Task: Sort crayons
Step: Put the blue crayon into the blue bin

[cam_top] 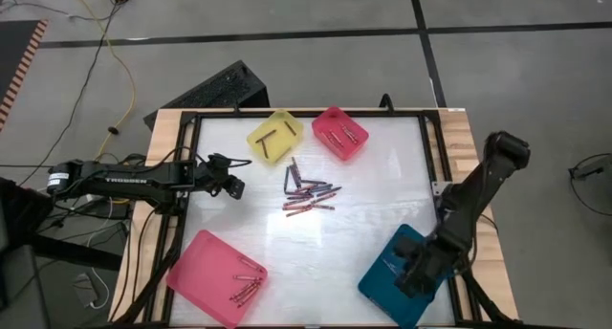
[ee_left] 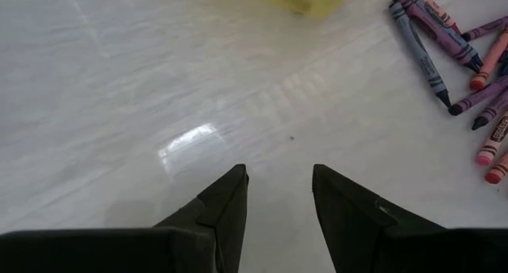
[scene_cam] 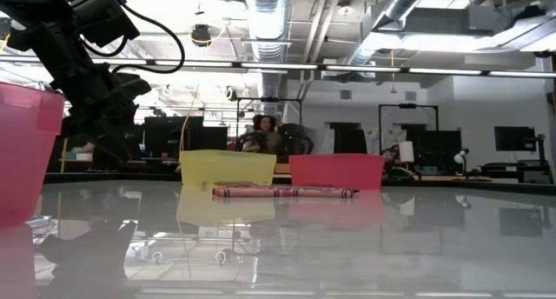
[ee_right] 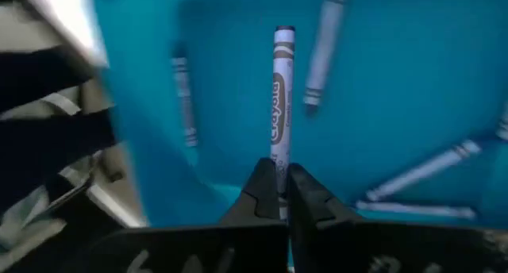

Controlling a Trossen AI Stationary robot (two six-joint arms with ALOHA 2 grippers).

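Right gripper pinching one grey crayon by its end over the teal tray holding several more, left gripper spread and empty above bare table beside the loose crayons mid-table, yellow tray and pink tray farther back.

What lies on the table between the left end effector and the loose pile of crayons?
Nothing: in the high view the stretch of white tabletop between the left end effector and the crayon pile is bare; the left wrist view agrees.
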